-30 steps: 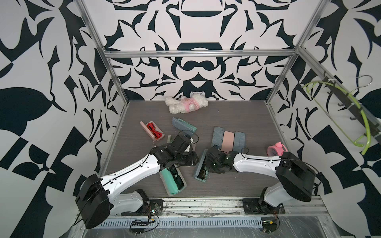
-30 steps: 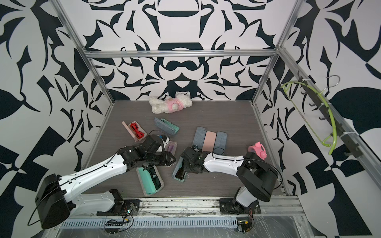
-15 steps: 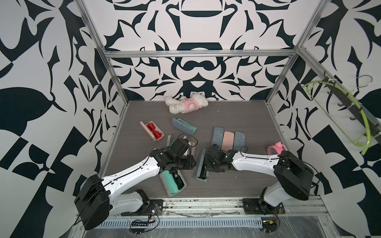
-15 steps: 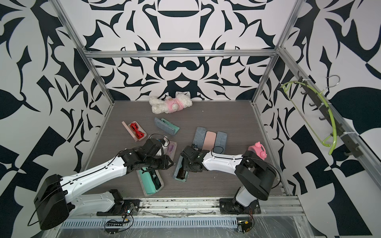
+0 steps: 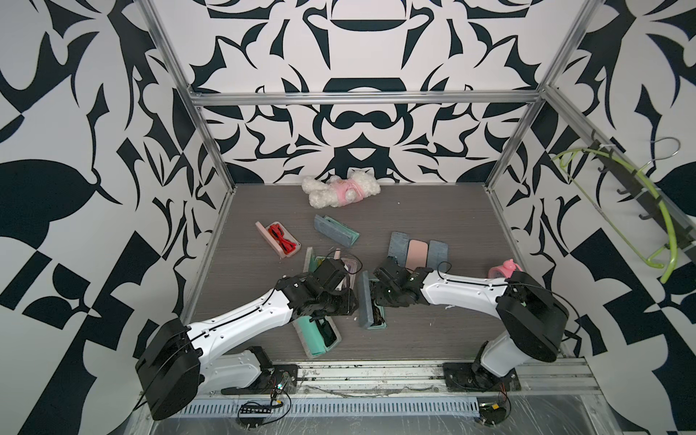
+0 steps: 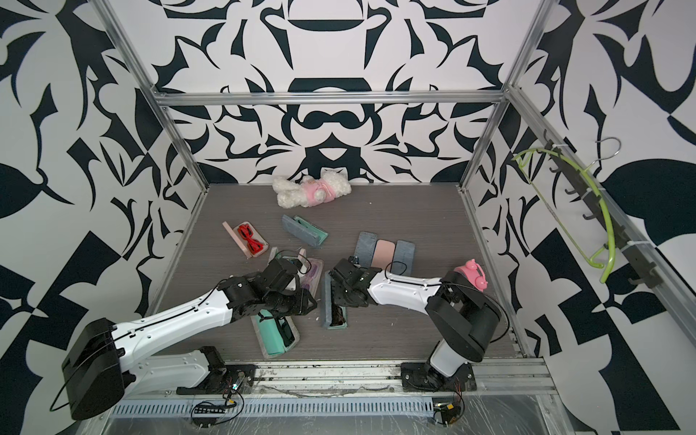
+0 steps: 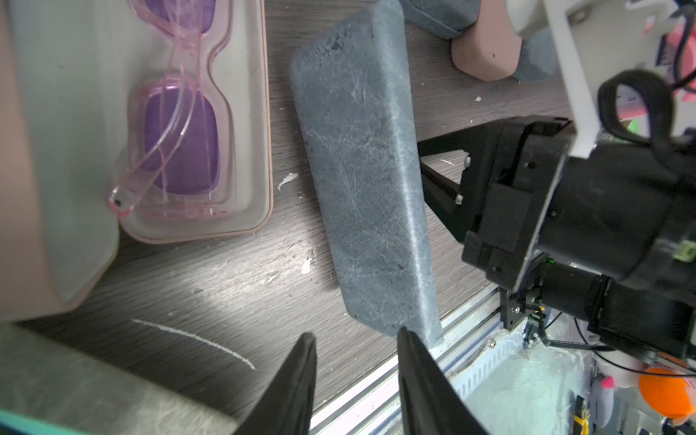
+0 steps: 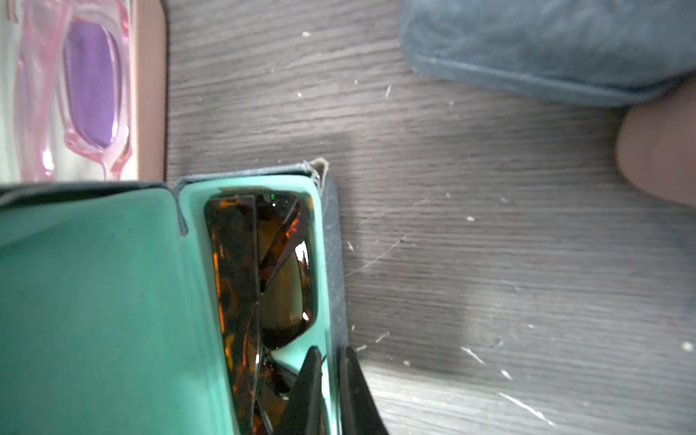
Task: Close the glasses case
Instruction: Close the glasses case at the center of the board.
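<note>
The glasses case [image 5: 366, 301] [image 6: 327, 301] lies open near the table's front middle, grey-blue outside and teal inside. Its lid [image 7: 361, 169] stands nearly upright, and tortoiseshell sunglasses [image 8: 263, 282] lie in the base [image 8: 320, 263]. My right gripper [image 8: 331, 352] [image 5: 376, 297] is shut on the base's long wall, with one finger inside the case and one outside. My left gripper [image 7: 354, 335] [image 5: 352, 301] is open on the lid's outer side. One of its fingertips [image 7: 405, 335] is at the lid's end corner, and nothing is between its fingers.
An open pink case with pink glasses [image 7: 180, 143] lies just left of the lid. An open teal case [image 5: 318, 333] lies under my left arm. Behind are a case with red glasses [image 5: 280, 243], another grey case [image 5: 335, 235], three closed cases [image 5: 418, 254], a pink clock [image 5: 504, 269] and a plush toy [image 5: 341, 192].
My right gripper has closed onto the case's wall. My left gripper has shifted slightly toward the front, staying beside the lid.
</note>
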You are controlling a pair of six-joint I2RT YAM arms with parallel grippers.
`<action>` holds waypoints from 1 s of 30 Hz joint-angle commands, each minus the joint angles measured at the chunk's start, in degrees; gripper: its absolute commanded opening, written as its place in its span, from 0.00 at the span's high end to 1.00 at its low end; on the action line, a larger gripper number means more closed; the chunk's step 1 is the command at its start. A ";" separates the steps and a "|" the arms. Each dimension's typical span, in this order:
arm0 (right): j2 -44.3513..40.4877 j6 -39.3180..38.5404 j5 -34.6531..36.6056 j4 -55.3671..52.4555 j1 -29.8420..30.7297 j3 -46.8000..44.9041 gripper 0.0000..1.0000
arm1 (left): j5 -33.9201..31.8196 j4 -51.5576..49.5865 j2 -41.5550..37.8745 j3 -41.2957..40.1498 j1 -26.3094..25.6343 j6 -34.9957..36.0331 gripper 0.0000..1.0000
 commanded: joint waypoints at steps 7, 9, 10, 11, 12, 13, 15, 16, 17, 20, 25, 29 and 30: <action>-3.59 -1.08 -1.37 2.12 -0.36 -1.33 0.74 | 1.18 2.30 -1.32 1.64 -0.13 -0.47 0.47; -3.74 -1.09 -2.02 2.73 -0.60 -2.03 0.74 | 1.84 3.04 -0.94 1.88 -0.13 -0.65 0.47; -3.75 -1.09 -2.34 3.20 -0.79 -2.39 0.74 | 2.22 3.43 -0.72 1.93 -0.13 -0.78 0.47; -3.85 -1.09 -2.72 3.73 -0.92 -2.88 0.74 | 2.62 3.88 -0.41 1.98 -0.13 -0.93 0.47; -3.94 -1.01 -2.99 4.12 -1.01 -3.25 0.74 | 2.77 4.20 -0.04 2.04 -0.13 -1.00 0.47; -4.01 -0.94 -3.02 4.27 -1.13 -3.59 0.74 | 2.89 4.37 0.39 2.26 -0.18 -1.10 0.47; -4.20 -0.78 -3.10 4.43 -1.18 -4.08 0.74 | 3.22 4.83 0.96 2.54 -0.13 -1.09 0.48; -4.31 -0.83 -3.10 4.44 -1.17 -4.24 0.74 | 3.19 4.93 1.07 2.61 -0.13 -1.20 0.48; -4.40 -0.83 -3.02 4.52 -1.19 -4.51 0.74 | 3.18 5.07 1.27 2.78 -0.13 -1.20 0.50; -4.60 -0.74 -3.21 5.08 -1.30 -5.14 0.75 | 3.19 5.07 1.76 3.12 -0.13 -1.18 0.55; -4.47 -0.56 -3.72 6.27 -1.33 -5.94 0.78 | 3.49 5.52 2.64 3.14 -0.13 -1.22 0.57; -4.69 -0.26 -3.91 6.96 -1.33 -6.65 0.79 | 3.70 6.09 3.48 3.08 -0.14 -1.26 0.58; -4.64 -0.26 -3.98 7.03 -1.26 -6.68 0.80 | 3.70 6.14 3.70 3.01 -0.15 -1.22 0.58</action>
